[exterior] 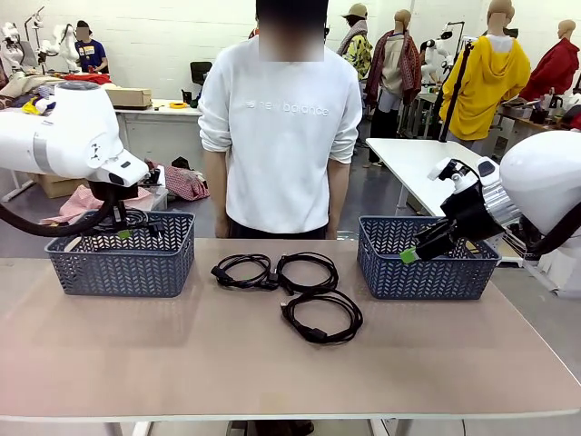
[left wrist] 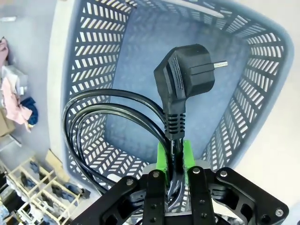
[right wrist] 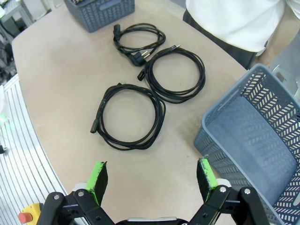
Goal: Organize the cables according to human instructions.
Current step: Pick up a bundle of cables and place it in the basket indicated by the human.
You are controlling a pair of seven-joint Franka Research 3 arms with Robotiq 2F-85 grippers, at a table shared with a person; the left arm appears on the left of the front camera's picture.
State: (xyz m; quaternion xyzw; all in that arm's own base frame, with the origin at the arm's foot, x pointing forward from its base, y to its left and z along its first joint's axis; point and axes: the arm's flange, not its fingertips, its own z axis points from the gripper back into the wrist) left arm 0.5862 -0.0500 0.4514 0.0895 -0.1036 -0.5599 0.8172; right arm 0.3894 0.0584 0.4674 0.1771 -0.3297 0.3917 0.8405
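My left gripper point(exterior: 123, 232) hangs over the left grey basket point(exterior: 123, 263), shut on a coiled black cable point(exterior: 136, 218). In the left wrist view the green pads point(left wrist: 161, 157) pinch the cord just below its black plug point(left wrist: 187, 77), and the loops hang over the basket's bare floor point(left wrist: 140, 93). Three more coiled cables lie mid-table: one at left point(exterior: 243, 270), one at right point(exterior: 307, 271), one nearer me point(exterior: 322, 316). My right gripper point(exterior: 413, 254) stands open beside the right basket point(exterior: 427, 272), holding nothing. From the right wrist, the same gripper point(right wrist: 152, 173) looks down at these cables point(right wrist: 130, 117) point(right wrist: 176, 75) point(right wrist: 138, 40).
A person in a white sweatshirt point(exterior: 280, 127) stands at the far edge, between the baskets, arms down. The right basket point(right wrist: 220, 140) holds nothing in the right wrist view. The near half of the table point(exterior: 272, 372) is bare.
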